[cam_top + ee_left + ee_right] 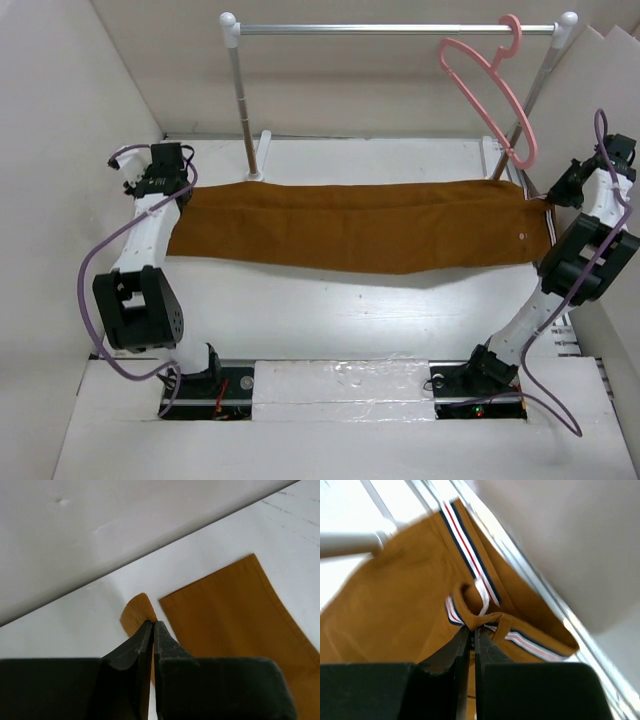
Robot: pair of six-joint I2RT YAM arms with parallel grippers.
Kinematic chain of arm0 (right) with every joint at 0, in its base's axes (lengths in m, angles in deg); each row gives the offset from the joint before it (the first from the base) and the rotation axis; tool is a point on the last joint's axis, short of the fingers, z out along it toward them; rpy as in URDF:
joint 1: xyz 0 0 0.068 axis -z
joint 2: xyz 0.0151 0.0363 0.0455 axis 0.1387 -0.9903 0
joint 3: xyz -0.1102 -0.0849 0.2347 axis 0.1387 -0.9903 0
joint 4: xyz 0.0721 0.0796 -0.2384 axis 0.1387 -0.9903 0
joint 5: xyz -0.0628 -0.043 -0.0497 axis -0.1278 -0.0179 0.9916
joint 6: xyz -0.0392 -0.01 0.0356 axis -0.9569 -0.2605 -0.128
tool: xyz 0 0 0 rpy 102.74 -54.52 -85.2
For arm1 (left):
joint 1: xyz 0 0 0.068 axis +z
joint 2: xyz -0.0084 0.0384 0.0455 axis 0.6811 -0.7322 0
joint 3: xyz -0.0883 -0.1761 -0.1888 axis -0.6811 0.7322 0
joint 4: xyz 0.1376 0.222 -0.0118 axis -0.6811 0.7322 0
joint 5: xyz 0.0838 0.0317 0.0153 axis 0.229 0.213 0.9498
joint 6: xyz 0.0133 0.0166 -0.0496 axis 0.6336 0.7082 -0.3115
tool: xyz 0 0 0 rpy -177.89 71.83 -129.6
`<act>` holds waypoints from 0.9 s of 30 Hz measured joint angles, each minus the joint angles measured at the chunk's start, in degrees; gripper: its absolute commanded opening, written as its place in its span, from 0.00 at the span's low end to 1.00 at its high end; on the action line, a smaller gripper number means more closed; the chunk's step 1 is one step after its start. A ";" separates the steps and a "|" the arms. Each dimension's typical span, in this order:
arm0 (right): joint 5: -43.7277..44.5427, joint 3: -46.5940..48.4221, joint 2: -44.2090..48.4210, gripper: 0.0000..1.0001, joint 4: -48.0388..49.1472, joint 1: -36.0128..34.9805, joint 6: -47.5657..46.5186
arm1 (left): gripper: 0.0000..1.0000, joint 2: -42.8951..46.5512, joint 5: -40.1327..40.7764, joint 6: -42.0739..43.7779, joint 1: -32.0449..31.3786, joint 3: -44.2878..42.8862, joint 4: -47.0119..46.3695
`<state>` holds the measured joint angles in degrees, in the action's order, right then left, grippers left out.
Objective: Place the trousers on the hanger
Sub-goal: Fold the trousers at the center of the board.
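Note:
The rust-brown trousers (pixel 350 225) hang stretched left to right between my two grippers, a little above the white table (pixel 330 310). My left gripper (pixel 188 188) is shut on the leg end; in the left wrist view a small flap of cloth (pixel 137 611) sticks out past its closed tips (pixel 153 623). At the right, my right gripper (pixel 548 203) is shut on the waistband, whose pale striped lining (pixel 470 555) bunches at the tips (pixel 472 628). The pink hanger (pixel 490 85) hangs by its hook from the rail, above and behind the trousers' right end.
The silver-and-white clothes rail (pixel 390 30) spans the back of the table, its left post (pixel 243 110) standing just behind the trousers. White walls (pixel 60 120) close in on both sides, close to each wrist. A grey tube (pixel 350 542) crosses the right wrist view.

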<state>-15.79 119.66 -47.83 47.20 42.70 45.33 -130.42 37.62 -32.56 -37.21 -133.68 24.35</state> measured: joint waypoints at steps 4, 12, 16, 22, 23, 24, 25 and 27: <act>-0.70 8.98 -6.62 0.00 -0.20 -0.85 0.79 | 0.00 -7.19 0.33 0.48 0.22 -5.55 -1.53; -1.51 24.37 -18.86 0.00 -0.50 -5.33 2.36 | 0.00 -26.27 1.25 1.66 0.31 -22.99 -1.20; 0.68 23.67 -20.72 0.09 3.06 -8.00 3.34 | 0.14 -33.86 1.14 2.40 0.66 -29.79 0.35; 3.82 14.34 -16.87 0.24 13.14 -9.31 6.49 | 0.50 -35.89 0.42 3.63 1.84 -35.26 1.14; 4.00 14.43 -16.85 0.39 13.86 -9.31 6.78 | 0.61 -35.43 -0.31 3.91 2.12 -35.56 0.59; 4.15 14.60 -16.85 0.48 14.47 -9.31 7.04 | 0.76 -34.77 -1.03 4.35 2.38 -35.56 0.28; 4.11 14.71 -16.85 0.54 15.43 -9.31 7.13 | 0.79 -33.92 -1.70 4.68 2.54 -35.50 0.31; 3.39 15.39 -16.85 0.64 16.15 -9.29 6.93 | 0.81 -30.58 -3.34 4.20 2.80 -32.24 -1.27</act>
<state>-12.41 135.05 -64.68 63.35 33.41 52.26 -161.00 34.27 -28.37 -34.41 -165.92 23.08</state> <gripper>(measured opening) 0.577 0.792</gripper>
